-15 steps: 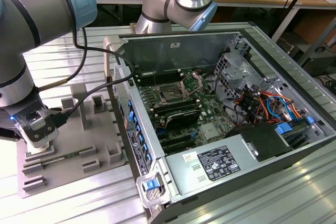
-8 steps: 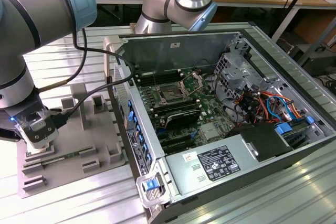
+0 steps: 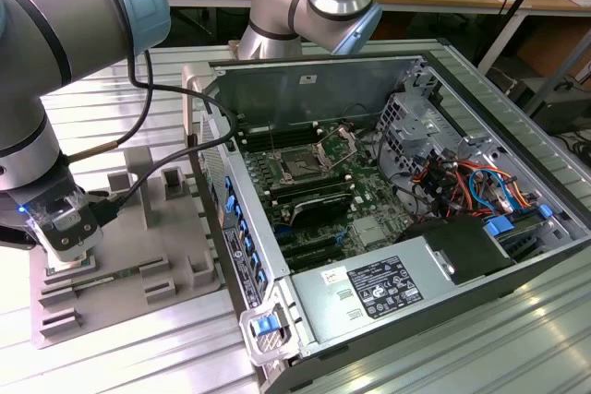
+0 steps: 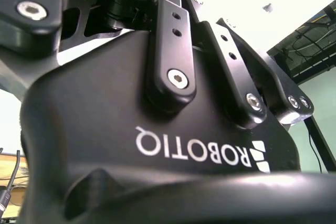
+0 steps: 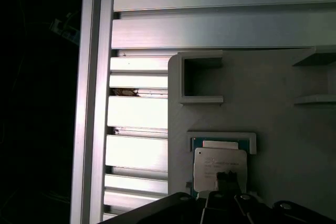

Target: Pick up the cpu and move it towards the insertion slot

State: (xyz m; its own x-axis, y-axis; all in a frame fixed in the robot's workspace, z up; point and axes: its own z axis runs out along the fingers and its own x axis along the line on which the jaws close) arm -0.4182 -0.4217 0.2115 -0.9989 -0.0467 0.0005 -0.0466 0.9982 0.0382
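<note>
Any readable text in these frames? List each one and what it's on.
On the hand body, second wrist view: a white logo, upside down; it is a brand name, so not quoted.
On the power supply, exterior view: a printed label, too small to read.
Beside it, a white sticker: too small to read.
On the cpu top, first wrist view: faint print, too small to read.

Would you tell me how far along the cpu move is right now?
Done: nothing yet; the cpu lies in its frame on the grey tray. In hand: the gripper is down at the tray, right over the cpu, as the first wrist view shows. Left: the lift and the whole carry to the slot in the open case.
</note>
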